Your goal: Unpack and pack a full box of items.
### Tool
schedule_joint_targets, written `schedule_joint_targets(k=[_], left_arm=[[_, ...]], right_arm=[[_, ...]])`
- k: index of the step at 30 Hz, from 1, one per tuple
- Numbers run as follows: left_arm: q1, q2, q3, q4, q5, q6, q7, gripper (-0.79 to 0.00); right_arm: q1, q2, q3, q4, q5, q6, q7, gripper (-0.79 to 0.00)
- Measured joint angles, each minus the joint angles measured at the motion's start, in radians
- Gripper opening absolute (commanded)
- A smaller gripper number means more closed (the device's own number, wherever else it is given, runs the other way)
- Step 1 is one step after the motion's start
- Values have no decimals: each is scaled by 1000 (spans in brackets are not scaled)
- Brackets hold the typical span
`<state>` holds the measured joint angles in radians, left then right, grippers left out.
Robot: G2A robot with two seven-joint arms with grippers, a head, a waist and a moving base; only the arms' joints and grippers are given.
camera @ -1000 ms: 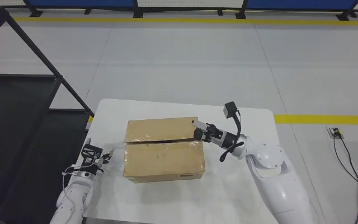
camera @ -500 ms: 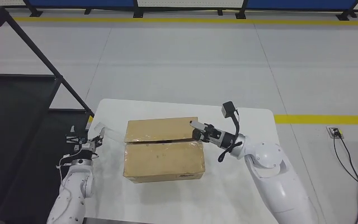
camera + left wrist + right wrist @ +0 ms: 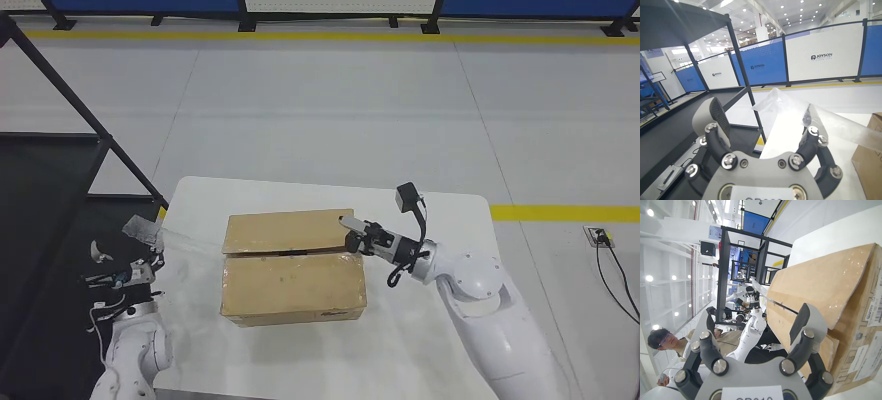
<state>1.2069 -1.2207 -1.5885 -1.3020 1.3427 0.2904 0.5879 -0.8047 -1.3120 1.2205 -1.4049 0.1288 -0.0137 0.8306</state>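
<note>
A brown cardboard box (image 3: 290, 285) lies in the middle of the white table (image 3: 430, 340), its top flaps meeting along a centre seam. A strip of clear tape (image 3: 175, 238) stretches from the box's left end to my left gripper (image 3: 125, 258) at the table's left edge. In the left wrist view that gripper (image 3: 762, 111) is open, with the tape (image 3: 785, 106) stuck to one finger (image 3: 807, 117). My right gripper (image 3: 350, 230) is open at the box's right end, over the far flap (image 3: 819, 281), whose corner stands slightly raised.
A black metal shelf rack (image 3: 50, 200) stands right beside the table's left edge, close to my left gripper. Bare tabletop lies to the right of the box and along the front edge. A person sits behind the left arm in the right wrist view.
My left gripper has drawn away from the box to the left and back, pulling the clear tape strip out with it. The right gripper has barely shifted.
</note>
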Motion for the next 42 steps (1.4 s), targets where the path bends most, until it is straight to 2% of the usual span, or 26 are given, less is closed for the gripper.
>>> schedule_joint_targets(k=[6,11,19,29,34,38,42], left_arm=[[56,-10,-10,-51,-18,77,23,0],[83,-15,-14,-71,-26,82,34,0],[116,-25,-26,-145,-22,121,93,0],[142,-34,-30,-198,10,148,103,0],[133,-37,-27,-204,26,124,61,0],[127,-37,-28,-163,48,89,35,0],[162,-19,-35,-80,191,-55,103,0]], right_arm=[[58,-12,-52,74,25,23,-6,0],[79,-18,-79,110,38,24,-14,0],[119,-23,-108,166,40,102,-1,0],[116,-22,-109,178,48,69,0,0],[105,-18,-102,168,50,65,1,0],[95,-15,-97,157,48,62,2,0],[84,-11,-89,145,45,60,2,0]])
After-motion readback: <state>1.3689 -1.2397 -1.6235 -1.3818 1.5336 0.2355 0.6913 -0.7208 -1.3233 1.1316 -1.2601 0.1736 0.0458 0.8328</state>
